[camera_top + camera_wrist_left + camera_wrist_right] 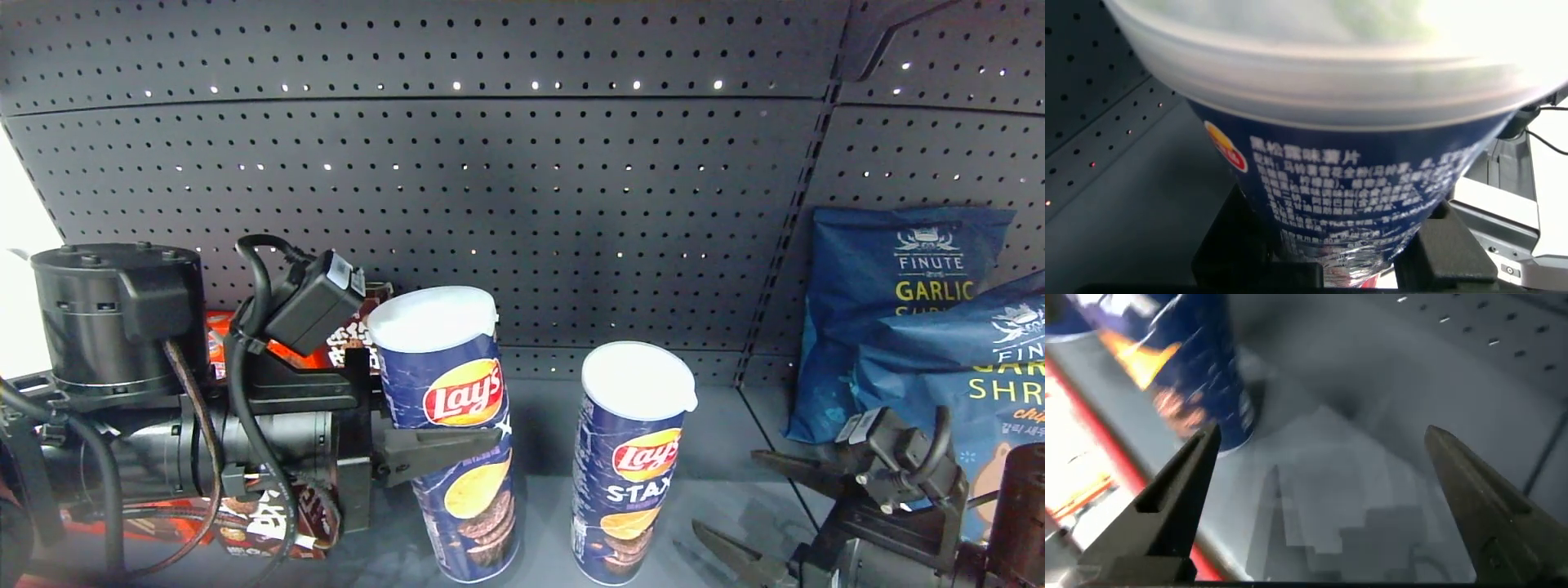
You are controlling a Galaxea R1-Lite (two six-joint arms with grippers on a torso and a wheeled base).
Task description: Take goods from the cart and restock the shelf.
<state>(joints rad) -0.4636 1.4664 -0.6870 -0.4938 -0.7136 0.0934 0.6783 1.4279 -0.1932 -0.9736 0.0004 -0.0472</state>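
At five o'clock the right gripper [727,492] hangs low over the shelf [547,425] with its jaws spread around nothing, at eight o'clock the left gripper [445,416] pinches an upright blue chip can [445,343] in its jaws, just beside a second can [633,457], and blue snack bags [890,310] lean farther back at three o'clock.

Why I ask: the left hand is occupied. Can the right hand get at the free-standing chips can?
Probably yes. The right hand is open and points toward the free-standing can, with only bare shelf between them.
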